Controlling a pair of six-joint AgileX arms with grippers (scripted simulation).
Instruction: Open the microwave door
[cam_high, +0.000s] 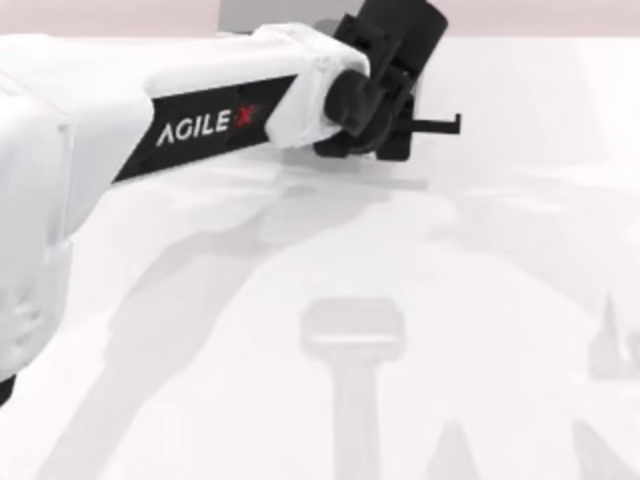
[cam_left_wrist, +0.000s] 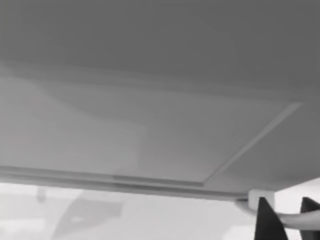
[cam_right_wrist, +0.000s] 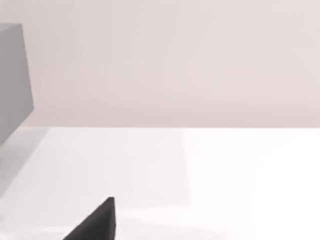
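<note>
White table (cam_high: 480, 300) fills most of top view. Left arm (cam_high: 200, 120) stretches across from left toward far edge, big in frame. Microwave (cam_high: 270, 15) barely peeks out as grey box at far edge behind arm.

Left wrist view: microwave door (cam_left_wrist: 150, 135) looms right up close, grey framed panel, pale bar handle (cam_left_wrist: 260, 202) at its edge. Left gripper (cam_left_wrist: 287, 220) sits at handle, dark fingertips (cam_left_wrist: 263, 220) apart, bar running between them, looks like, not clamped though.

Right gripper: only one dark fingertip (cam_right_wrist: 97, 222) in right wrist view, over bare table, well apart from microwave. Can't tell finger state.
</note>
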